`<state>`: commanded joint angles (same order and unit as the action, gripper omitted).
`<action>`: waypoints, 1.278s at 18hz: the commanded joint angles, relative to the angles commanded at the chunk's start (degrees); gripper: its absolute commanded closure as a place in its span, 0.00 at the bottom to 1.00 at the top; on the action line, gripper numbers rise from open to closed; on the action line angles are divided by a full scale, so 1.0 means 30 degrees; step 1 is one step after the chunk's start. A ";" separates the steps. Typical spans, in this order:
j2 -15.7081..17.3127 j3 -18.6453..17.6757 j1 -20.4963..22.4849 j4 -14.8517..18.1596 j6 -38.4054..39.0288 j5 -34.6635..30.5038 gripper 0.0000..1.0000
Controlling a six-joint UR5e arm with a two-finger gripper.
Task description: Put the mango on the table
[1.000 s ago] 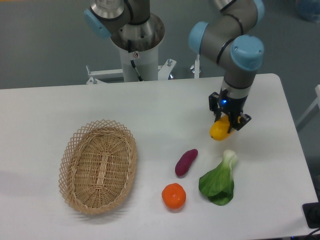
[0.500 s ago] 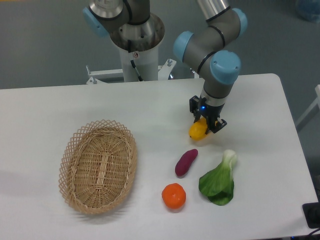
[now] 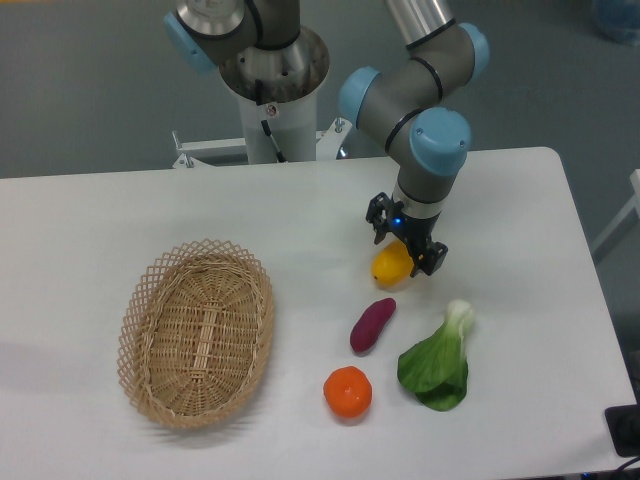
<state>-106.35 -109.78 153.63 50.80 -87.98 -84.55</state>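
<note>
While the tool (image 3: 404,246) is open around the smooth oval mango (image 3: 391,264), it sits on the matte white table (image 3: 300,230).

Claw (image 3: 404,244) hangs from the arm over the right-centre of the white desk (image 3: 100,220), its two dark fingers spread to either side of the yellow mango (image 3: 391,264); the fingers do not press the fruit, and it sits on the surface. Just below the mango lies a purple sweet potato (image 3: 372,324), with an orange (image 3: 347,391) below that and a leafy green bok choy (image 3: 438,361) to the right. An oval wicker basket (image 3: 197,332) sits well apart on the left.
</note>
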 joint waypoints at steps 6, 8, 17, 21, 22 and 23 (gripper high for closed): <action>-0.0027 0.3333 -0.0320 0.0497 0.0931 0.0088 0.00; -0.0087 0.4945 -0.0614 0.1982 0.2775 0.0117 0.00; -0.0615 0.9669 -0.0469 0.7469 0.3282 0.0968 0.00; -0.0439 0.9670 -0.0176 0.7529 0.3136 0.0967 0.00; -0.0410 0.9670 -0.0146 0.7529 0.3106 0.1025 0.00; -0.0410 0.9670 -0.0146 0.7500 0.3106 0.1025 0.00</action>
